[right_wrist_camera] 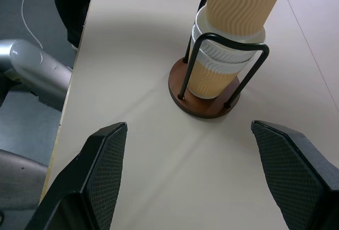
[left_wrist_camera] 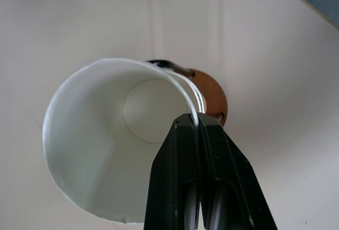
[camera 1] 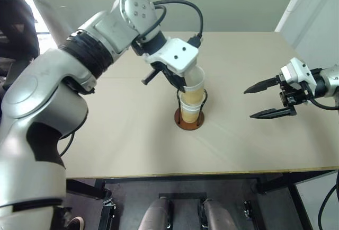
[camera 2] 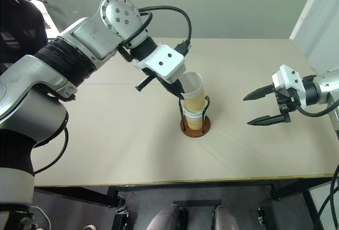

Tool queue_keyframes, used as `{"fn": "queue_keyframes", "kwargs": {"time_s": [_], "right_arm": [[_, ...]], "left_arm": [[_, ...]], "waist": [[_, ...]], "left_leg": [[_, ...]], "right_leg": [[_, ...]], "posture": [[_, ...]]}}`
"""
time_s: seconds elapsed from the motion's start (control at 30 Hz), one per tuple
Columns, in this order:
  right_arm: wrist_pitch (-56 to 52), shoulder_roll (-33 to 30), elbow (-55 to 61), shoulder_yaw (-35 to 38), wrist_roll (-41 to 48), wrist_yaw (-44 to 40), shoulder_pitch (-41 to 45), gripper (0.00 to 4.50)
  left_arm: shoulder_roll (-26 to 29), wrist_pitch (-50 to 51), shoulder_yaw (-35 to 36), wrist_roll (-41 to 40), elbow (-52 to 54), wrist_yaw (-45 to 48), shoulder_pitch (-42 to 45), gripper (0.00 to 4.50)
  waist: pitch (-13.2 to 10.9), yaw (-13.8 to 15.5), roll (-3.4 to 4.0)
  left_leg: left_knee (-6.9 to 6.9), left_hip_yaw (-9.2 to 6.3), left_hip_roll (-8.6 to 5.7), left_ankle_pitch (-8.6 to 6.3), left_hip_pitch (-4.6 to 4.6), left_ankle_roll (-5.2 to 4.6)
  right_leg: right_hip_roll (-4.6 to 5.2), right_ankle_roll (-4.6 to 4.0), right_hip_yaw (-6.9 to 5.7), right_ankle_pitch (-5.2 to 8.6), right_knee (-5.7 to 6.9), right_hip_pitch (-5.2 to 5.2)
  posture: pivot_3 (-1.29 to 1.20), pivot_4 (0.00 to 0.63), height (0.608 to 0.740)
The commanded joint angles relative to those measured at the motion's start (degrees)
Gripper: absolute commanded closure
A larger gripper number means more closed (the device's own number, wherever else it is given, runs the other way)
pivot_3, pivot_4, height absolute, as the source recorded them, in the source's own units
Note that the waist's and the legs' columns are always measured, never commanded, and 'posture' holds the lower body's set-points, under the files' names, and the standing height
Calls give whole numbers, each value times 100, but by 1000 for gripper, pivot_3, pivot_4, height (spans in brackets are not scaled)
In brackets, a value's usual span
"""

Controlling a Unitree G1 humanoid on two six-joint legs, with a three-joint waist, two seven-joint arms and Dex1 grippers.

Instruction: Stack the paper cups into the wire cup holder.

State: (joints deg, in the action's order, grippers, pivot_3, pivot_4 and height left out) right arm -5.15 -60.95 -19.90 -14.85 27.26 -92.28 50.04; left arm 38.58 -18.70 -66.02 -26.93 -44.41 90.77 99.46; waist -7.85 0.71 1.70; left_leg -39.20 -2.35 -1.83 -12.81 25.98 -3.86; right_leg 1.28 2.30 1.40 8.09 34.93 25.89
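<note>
The left gripper (camera 1: 183, 86) pinches the rim of the top paper cup (camera 2: 193, 93), with one finger inside and one outside, pressed tight on the thin wall. This cup leans a little and its bottom already sits in the cups (right_wrist_camera: 217, 71) that stand in the wire cup holder (right_wrist_camera: 204, 98). The holder stands near the middle of the table (camera 1: 132, 129), with its round brown base flat on the top.

To do this step well, I think the arm should stand the cup up straight first, so it lines up with the cups below. Then it should push gently straight down until the cup sits snug. If it pushes while the cup leans, the holder could tip or slide.

The right gripper (camera 1: 271, 98) hangs over the table, well apart from the holder, with its fingers spread wide and nothing in them.
</note>
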Motion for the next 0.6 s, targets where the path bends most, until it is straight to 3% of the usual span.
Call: {"fn": "queue_keyframes", "kwargs": {"time_s": [0.03, 0.1, 0.2, 0.57, 0.6], "right_arm": [[8, -36, 106, 120, 38, -22, 7, 643], [10, -39, 107, 124, 30, -22, 2, 643], [4, -65, 123, 126, 32, -22, -18, 643], [-9, -145, 144, 119, 25, -22, -83, 643], [-13, -139, 143, 125, 17, -22, -89, 643]], "left_arm": [[-7, -135, 60, 107, -124, 173, 57, 4451], [-10, -153, 3, 165, -173, 173, 60, 4451], [-7, -106, -33, 134, -174, 173, 47, 3894], [-37, 69, 68, -118, -71, 173, -16, 38], [-25, 161, 90, -188, -39, 173, -30, 38]], "waist": [[0, 0, 0], [0, 2, 0], [0, 0, 0], [0, 0, 0], [0, 1, 0]], "left_leg": [[0, 0, 0, 0, 0, 0], [0, 0, 0, 0, 1, 0], [1, 0, 0, 0, 1, 0], [1, 0, 0, 0, 1, 0], [1, 0, -1, 1, 0, 0]], "right_leg": [[0, 0, 0, 0, 0, 0], [0, 0, 0, 0, -1, 0], [0, 0, 0, 0, -1, 0], [0, 1, -1, -1, -1, 0], [-1, 1, -1, 0, -1, 0]], "posture": [[0, 150, 740], [0, 150, 740], [0, 150, 740], [0, 150, 740], [0, 150, 740]]}}
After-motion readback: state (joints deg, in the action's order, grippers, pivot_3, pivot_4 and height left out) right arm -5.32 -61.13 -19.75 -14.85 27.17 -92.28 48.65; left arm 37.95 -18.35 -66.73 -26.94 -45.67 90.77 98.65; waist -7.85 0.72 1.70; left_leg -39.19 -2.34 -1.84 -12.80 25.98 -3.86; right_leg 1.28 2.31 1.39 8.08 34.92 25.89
